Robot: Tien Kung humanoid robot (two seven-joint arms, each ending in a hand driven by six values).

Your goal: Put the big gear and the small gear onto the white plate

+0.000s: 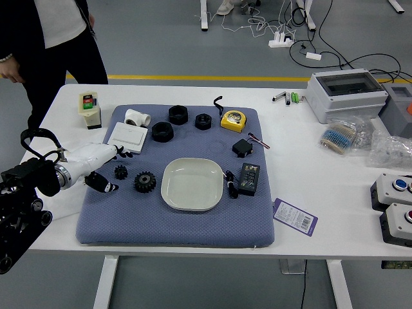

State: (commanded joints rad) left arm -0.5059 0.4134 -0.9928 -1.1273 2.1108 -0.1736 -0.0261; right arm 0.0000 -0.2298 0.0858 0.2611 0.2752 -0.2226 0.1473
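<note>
1 bot hand (88, 159) (L, fingers wide apart), nr sm. gear (121, 172).

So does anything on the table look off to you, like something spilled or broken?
Nothing looks spilled or broken. At most, the purple tag lies crooked at the mat's right edge, and a clear bag sits crumpled toward the right.

No wording legible. Black box (249, 180): pale characters at far end, too small to make out. Purple-edged white card (295, 217): rows of fine print plus a barcode, unreadable. Pale bottle (90, 114): red-and-green label, print blurred. Yellow tape measure (233, 120): dark marking on face, unclear
</note>
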